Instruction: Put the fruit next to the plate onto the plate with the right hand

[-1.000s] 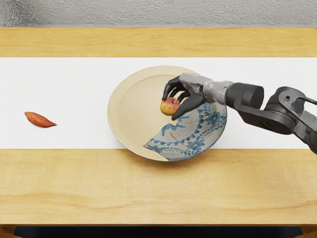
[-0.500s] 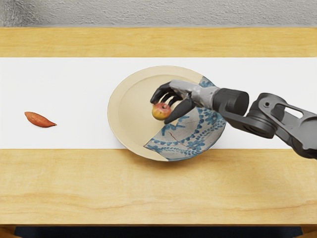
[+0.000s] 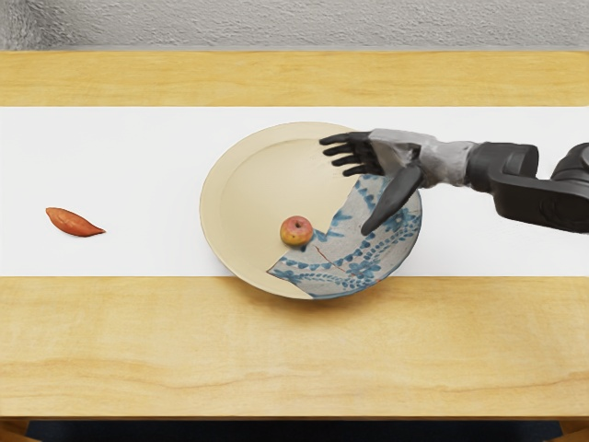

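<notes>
One surface (image 3: 294,350) is crossed by a white strip (image 3: 110,147), with a cream plate (image 3: 239,184) at its centre. The right robot hand (image 3: 382,161) is held spread and empty over the plate's two o'clock rim. The fruit (image 3: 296,230) is seen on the plate, seven o'clock of centre.

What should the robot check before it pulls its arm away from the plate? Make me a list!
1. Apple lies on the plate: ok.
2. Right hand is open and holds nothing: ok.
3. Hand is apart from the apple: ok.
4. Apple is at rest, not rolling: cannot tell.
5. Sweet potato lies far to the left, out of the arm's way: ok.
</notes>
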